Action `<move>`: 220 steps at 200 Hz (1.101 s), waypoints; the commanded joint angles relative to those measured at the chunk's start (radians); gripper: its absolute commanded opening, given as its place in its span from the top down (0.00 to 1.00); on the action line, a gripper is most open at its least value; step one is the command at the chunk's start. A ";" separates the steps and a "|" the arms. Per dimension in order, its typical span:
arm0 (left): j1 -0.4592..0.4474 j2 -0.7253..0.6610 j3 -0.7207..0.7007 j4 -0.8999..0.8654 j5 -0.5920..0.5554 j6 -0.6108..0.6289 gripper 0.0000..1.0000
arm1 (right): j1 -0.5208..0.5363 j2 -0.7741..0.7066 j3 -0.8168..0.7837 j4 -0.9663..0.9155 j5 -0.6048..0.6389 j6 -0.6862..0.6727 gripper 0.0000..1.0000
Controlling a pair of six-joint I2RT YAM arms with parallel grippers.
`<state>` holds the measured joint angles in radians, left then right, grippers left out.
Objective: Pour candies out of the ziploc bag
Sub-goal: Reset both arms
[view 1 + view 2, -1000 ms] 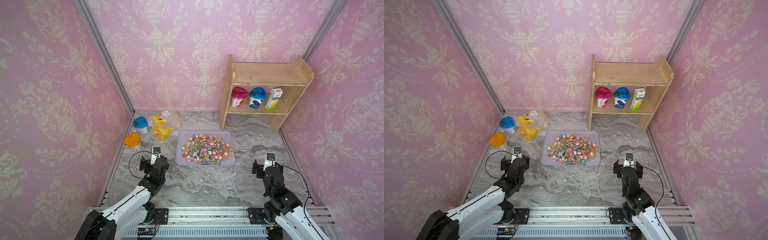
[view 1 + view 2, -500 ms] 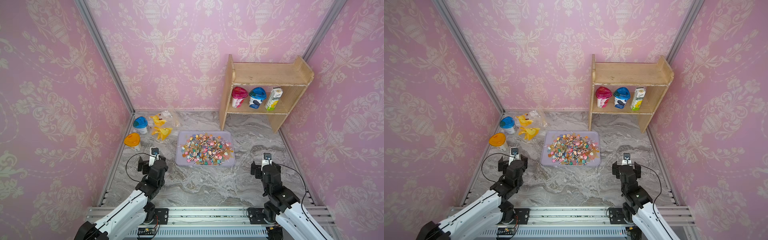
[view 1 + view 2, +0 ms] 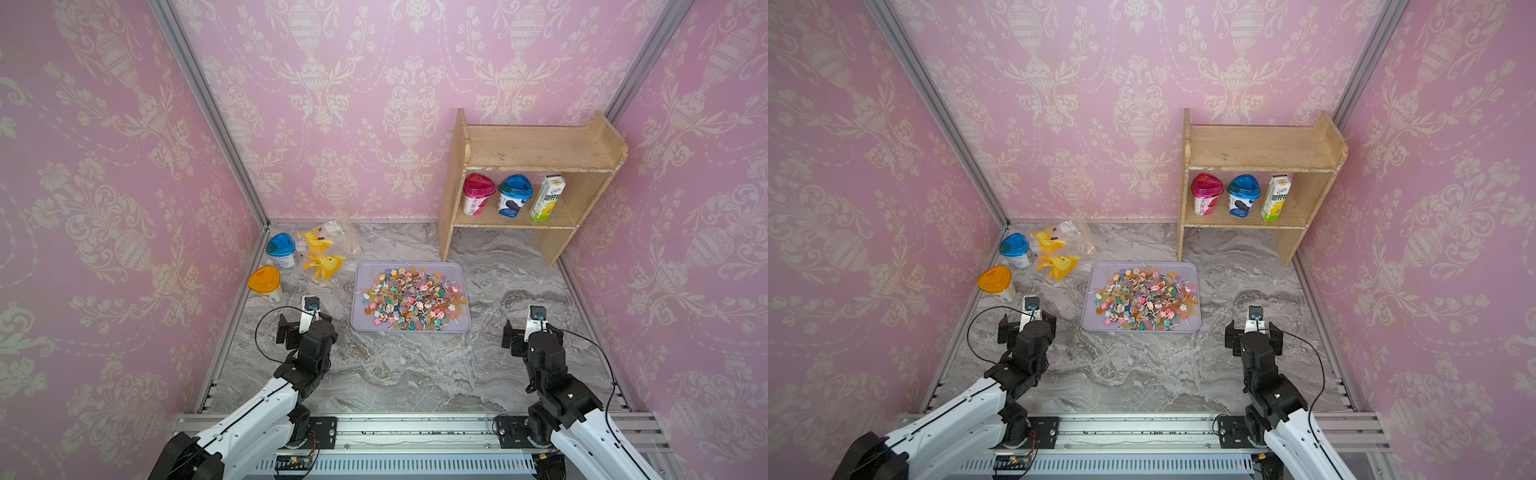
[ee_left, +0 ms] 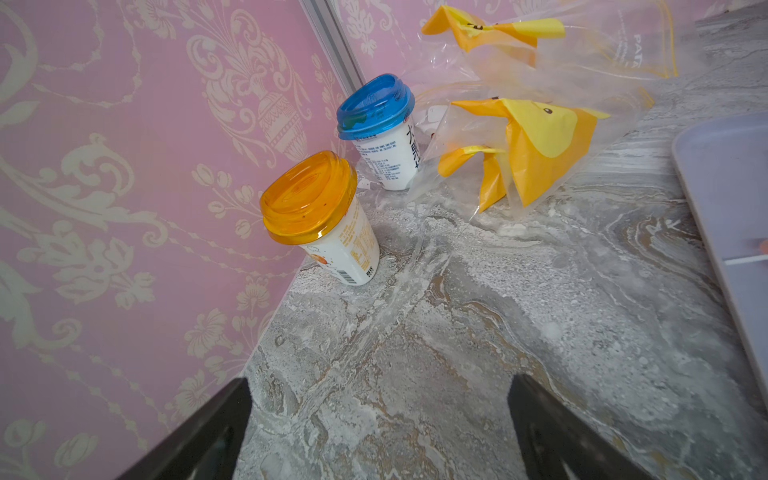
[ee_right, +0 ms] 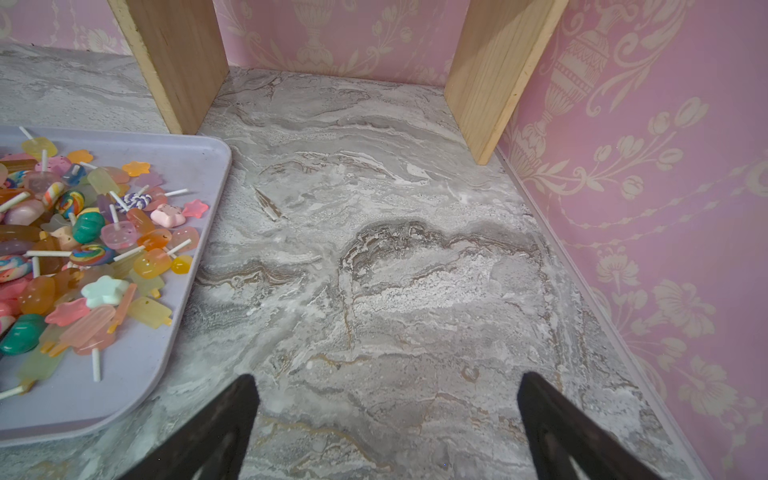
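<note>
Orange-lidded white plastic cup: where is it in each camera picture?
In both top views: the orange-lidded white plastic cup stands by the left wall, left of the lilac plastic tray.
Left wrist: cup beside the blue-lidded cup, at the wall.
Right wrist: not in it.
Shared landmark: the tray.

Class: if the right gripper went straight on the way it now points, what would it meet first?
Nothing close: the right gripper, jaws open, faces bare grey marble tabletop, then the gap between the wooden shelf's legs. The lilac candy tray lies off to the side. Depth is unclear.
</note>
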<state>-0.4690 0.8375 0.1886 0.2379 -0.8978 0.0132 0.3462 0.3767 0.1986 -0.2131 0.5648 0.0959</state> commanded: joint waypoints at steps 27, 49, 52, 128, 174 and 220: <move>-0.008 -0.027 -0.035 0.098 -0.012 0.068 0.01 | -0.003 -0.003 -0.013 0.033 -0.004 -0.019 0.00; -0.008 -0.044 -0.042 0.098 -0.008 0.070 0.01 | -0.003 -0.011 -0.017 0.035 0.004 -0.017 0.00; -0.008 -0.046 -0.045 0.103 -0.008 0.072 0.01 | -0.004 -0.012 -0.017 0.035 0.003 -0.018 0.00; -0.008 -0.035 -0.090 0.257 -0.008 0.145 0.01 | -0.003 -0.172 -0.075 0.063 0.012 -0.031 0.00; -0.008 -0.045 -0.100 0.274 -0.009 0.151 0.01 | -0.003 -0.346 -0.122 0.030 0.029 -0.036 0.00; -0.008 -0.055 -0.133 0.363 0.002 0.177 0.01 | -0.004 -0.342 -0.134 0.064 0.006 -0.049 0.00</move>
<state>-0.4690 0.7906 0.0761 0.5392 -0.8970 0.1528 0.3462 0.0288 0.0849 -0.1715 0.5735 0.0742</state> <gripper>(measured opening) 0.992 0.998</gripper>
